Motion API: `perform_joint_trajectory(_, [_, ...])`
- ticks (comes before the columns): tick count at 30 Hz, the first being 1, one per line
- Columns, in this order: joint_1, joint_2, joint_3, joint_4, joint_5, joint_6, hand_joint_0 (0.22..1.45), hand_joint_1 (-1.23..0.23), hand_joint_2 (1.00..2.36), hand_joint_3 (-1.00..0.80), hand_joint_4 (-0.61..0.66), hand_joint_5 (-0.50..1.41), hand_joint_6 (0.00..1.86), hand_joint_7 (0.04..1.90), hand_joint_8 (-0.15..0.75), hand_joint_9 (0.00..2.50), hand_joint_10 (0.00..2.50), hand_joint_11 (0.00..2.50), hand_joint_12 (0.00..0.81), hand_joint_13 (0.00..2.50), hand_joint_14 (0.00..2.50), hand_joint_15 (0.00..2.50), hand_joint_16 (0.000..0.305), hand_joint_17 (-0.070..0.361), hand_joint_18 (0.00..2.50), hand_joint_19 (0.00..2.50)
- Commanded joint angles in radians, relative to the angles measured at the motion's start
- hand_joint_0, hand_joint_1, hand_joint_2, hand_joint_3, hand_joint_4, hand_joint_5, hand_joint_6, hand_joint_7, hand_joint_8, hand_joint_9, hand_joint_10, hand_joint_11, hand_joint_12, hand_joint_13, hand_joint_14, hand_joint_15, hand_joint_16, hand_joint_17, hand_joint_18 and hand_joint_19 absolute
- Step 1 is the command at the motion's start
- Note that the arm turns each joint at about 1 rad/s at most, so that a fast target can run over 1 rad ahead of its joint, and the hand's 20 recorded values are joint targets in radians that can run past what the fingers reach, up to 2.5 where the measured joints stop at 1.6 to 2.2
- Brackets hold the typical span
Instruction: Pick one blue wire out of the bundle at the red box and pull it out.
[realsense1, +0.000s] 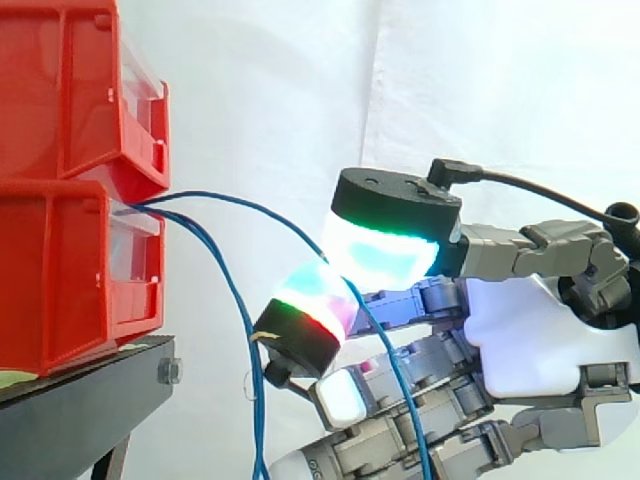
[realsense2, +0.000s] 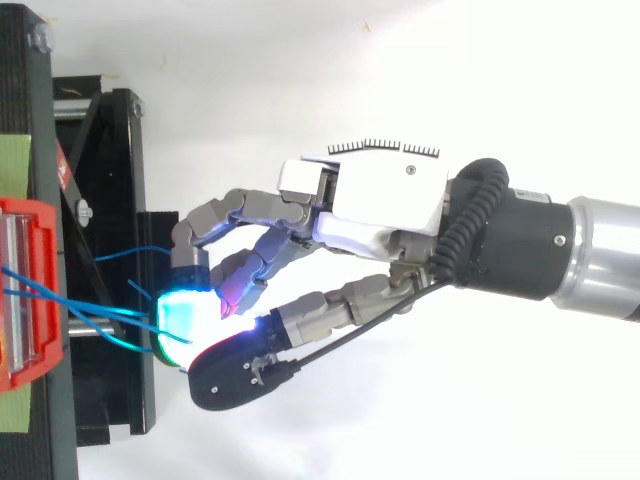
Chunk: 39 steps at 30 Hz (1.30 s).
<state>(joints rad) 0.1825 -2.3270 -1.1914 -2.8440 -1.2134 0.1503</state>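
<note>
- Up front, my hand (realsense1: 530, 340) pinches a single blue wire (realsense1: 262, 209) between thumb and one finger. The two glowing pads (realsense1: 385, 250) meet on it, and the other fingers sit half-curled below, idle.
- From the pinch, the wire runs left in a shallow arc to the mouth of the red box (realsense1: 60, 280); its tail drops past my palm.
- At the same opening, the rest of the bundle (realsense1: 247, 340) hangs slack, just left of my fingers and apart from them.
- As I judge it, the pull goes right along the wire's own line, away from the box on its black stand (realsense1: 80, 400).
</note>
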Motion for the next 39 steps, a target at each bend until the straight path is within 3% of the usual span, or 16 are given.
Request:
perform_joint_trajectory(1, [0.000,0.000,-0.001,0.000,0.000,0.000,0.48,-0.33,1.41,-0.17,0.04,-0.07,0.84,1.11,0.344,1.03,0.01,0.43,0.528,0.65,0.01,0.31,0.080,0.180,0.57,0.31])
perform_joint_trajectory(3, [0.000,0.000,-0.001,0.000,0.000,0.000,0.48,-0.38,1.40,-0.16,0.06,-0.06,0.84,1.12,0.355,1.04,0.01,0.44,0.534,0.67,0.01,0.31,0.081,0.181,0.60,0.29])
perform_joint_trajectory(6, [0.000,0.000,-0.001,0.000,0.000,0.000,0.52,-0.55,1.15,-0.09,0.10,-0.06,0.83,1.16,0.365,1.04,0.01,0.46,0.531,0.68,0.01,0.30,0.079,0.178,0.63,0.28])
perform_joint_trajectory(9, [0.000,0.000,-0.001,0.000,0.000,0.000,0.56,-0.60,1.00,-0.05,0.13,-0.07,0.83,1.24,0.363,1.03,0.01,0.49,0.516,0.68,0.01,0.31,0.076,0.170,0.63,0.28])
perform_joint_trajectory(18, [0.000,0.000,-0.002,0.000,0.003,0.000,0.57,-0.71,1.01,-0.02,0.16,-0.08,0.87,1.30,0.376,1.06,0.01,0.63,0.495,0.75,0.01,0.42,0.071,0.159,0.65,0.28])
perform_joint_trajectory(32, [0.005,0.002,-0.001,-0.006,0.006,-0.003,0.58,-0.74,1.01,0.03,0.14,-0.07,0.88,1.30,0.385,1.11,0.02,0.70,0.502,0.81,0.02,0.49,0.070,0.158,0.70,0.29])
perform_joint_trajectory(37, [0.005,0.026,-0.001,-0.049,0.008,-0.005,0.58,-0.74,1.01,0.02,0.13,-0.07,0.88,1.29,0.382,1.10,0.01,0.69,0.501,0.80,0.02,0.49,0.070,0.157,0.69,0.29])
perform_joint_trajectory(39, [0.006,0.054,-0.001,-0.106,0.011,-0.005,0.57,-0.74,1.01,0.02,0.13,-0.08,0.88,1.29,0.384,1.09,0.02,0.68,0.504,0.80,0.02,0.48,0.070,0.157,0.69,0.29])
